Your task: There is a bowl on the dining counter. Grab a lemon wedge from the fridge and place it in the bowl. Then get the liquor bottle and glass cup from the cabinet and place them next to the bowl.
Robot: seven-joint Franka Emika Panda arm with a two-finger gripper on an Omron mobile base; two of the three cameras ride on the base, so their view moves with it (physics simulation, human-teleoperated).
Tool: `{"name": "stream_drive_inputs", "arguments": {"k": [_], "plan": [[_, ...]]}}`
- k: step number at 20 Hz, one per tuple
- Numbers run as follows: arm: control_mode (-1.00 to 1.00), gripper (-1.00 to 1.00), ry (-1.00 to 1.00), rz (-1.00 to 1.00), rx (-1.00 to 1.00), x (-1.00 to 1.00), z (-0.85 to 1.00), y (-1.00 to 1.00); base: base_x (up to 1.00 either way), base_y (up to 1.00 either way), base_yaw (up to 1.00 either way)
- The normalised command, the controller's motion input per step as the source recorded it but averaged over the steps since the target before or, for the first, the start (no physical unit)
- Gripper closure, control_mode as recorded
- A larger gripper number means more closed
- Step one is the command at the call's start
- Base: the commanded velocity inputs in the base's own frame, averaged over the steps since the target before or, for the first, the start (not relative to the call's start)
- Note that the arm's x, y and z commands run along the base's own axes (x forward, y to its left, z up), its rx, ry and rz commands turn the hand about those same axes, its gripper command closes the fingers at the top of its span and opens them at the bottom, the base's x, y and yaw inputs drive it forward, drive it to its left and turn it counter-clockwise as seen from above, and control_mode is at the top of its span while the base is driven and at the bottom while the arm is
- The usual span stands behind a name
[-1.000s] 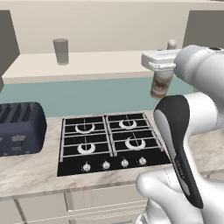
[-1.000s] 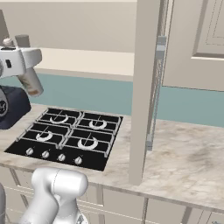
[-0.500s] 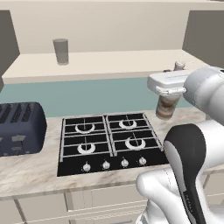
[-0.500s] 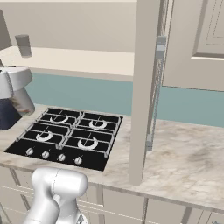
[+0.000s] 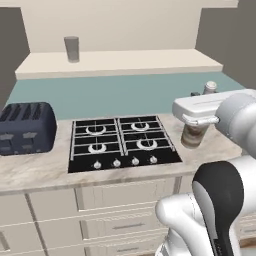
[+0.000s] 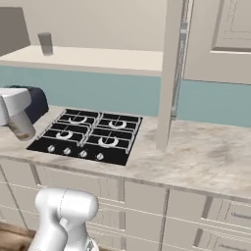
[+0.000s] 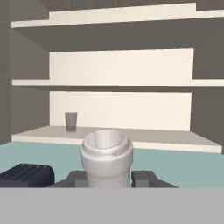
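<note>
One liquor bottle (image 5: 194, 134), one glass cup (image 5: 72, 48), one toaster (image 5: 26, 127), one four-burner hob (image 5: 121, 142).

Translucent grey glass cup (image 5: 72, 48); matt cream cabinet (image 5: 120, 62) shelf; glossy black hob (image 5: 122, 142); marbled stone worktop (image 6: 206, 157).

Shelf (image 5: 125, 62) open beside glass cup (image 5: 72, 48); door edge (image 6: 169, 73) — right obstacle

A glass cup (image 5: 72, 48) is seen standing upright on the beige shelf (image 5: 125, 62) of the cabinet. Below, a marbled countertop (image 5: 35, 170) is occupied by a black gas hob (image 5: 122, 142) and a dark toaster (image 5: 25, 127) just beside it.
</note>
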Motion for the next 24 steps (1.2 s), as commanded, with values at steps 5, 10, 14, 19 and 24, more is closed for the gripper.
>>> {"name": "stream_drive_inputs", "arguments": {"k": [5, 10, 14, 19, 24], "plan": [[1.00, 1.00, 0.00, 0.00, 0.00, 0.00, 0.00, 0.00, -0.70, -0.04, 0.04], [1.00, 1.00, 0.00, 0.00, 0.00, 0.00, 0.00, 0.00, -0.48, -0.42, 0.10], [1.00, 1.00, 0.00, 0.00, 0.00, 0.00, 0.00, 0.00, -0.58, -0.75, 0.05], [1.00, 1.00, 0.00, 0.00, 0.00, 0.00, 0.00, 0.00, -0.69, -0.65, 0.10], [1.00, 1.00, 0.00, 0.00, 0.00, 0.00, 0.00, 0.00, -0.74, -0.34, 0.27]]}}
